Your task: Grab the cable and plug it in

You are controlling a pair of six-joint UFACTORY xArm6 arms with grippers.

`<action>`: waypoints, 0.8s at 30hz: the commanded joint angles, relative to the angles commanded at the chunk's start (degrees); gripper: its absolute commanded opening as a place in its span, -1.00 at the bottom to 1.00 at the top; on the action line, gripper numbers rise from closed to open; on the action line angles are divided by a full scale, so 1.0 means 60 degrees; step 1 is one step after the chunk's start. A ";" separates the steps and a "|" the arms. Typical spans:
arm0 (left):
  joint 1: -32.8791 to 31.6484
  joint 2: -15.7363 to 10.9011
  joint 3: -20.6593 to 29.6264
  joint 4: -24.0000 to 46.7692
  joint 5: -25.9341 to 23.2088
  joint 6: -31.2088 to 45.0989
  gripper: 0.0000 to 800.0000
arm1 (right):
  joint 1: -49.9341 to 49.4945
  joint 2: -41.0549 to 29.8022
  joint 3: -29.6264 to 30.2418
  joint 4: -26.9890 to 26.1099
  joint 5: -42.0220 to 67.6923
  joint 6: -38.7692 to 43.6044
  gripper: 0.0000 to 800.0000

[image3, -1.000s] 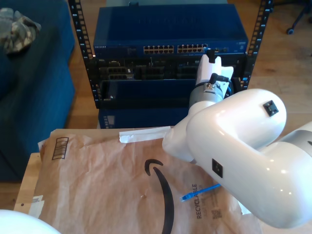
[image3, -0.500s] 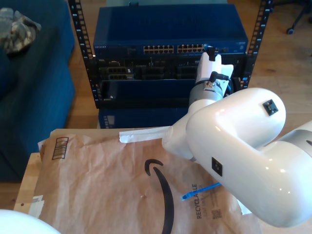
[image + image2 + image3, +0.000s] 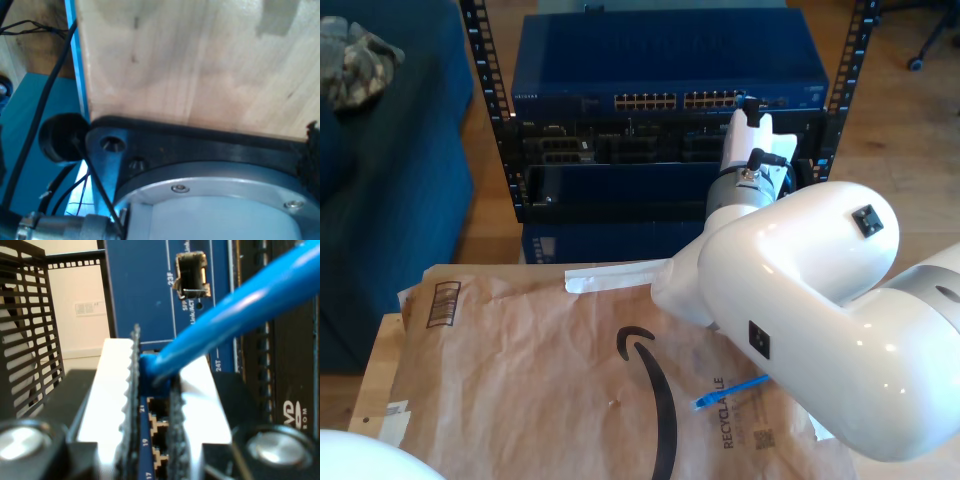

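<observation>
**Gripping the plug at the port row; seating is what is left**

Gripping the cable [image 3: 240, 305] just behind its plug, my second gripper [image 3: 155, 375] is pinching the blue moulded end between its serrated pads [image 3: 134, 365], jaws narrow around it; the cable is running out of the jaws and away across the second wrist view.

Going from largest to smallest in the exterior view: the white arm [image 3: 800, 290] is reaching from about four o'clock up toward one o'clock; the brown paper sheet [image 3: 520, 370] is covering the table around six o'clock; the blue switch [image 3: 665, 60] is sitting at twelve o'clock in the black rack [image 3: 485, 90]; a short stretch of the cable is lying on the paper near five o'clock.

In the second wrist view the plug is hovering right in front of the numbered port row [image 3: 157, 432], close to the socket marked 21; whether it is touching or entering I cannot tell.

My judgement: the grab is done and the approach nearly so; the plug is not yet visibly seated, so the push home is remaining.

The first wrist view is looking at a wooden board [image 3: 200, 60] and a black mounting plate [image 3: 200, 145]; my first gripper is wide open.
</observation>
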 joint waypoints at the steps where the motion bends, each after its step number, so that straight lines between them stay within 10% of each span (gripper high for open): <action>1: 0.0000 0.0000 0.0000 0.0000 0.0000 0.0000 1.00 | 0.0000 -0.0015 0.0000 0.0000 0.0000 0.0000 -1.00; 24: 0.0000 -0.0015 0.0000 0.0000 -0.0015 0.0000 1.00 | 0.0015 -0.0073 0.0059 0.0029 -0.0132 0.0044 -1.00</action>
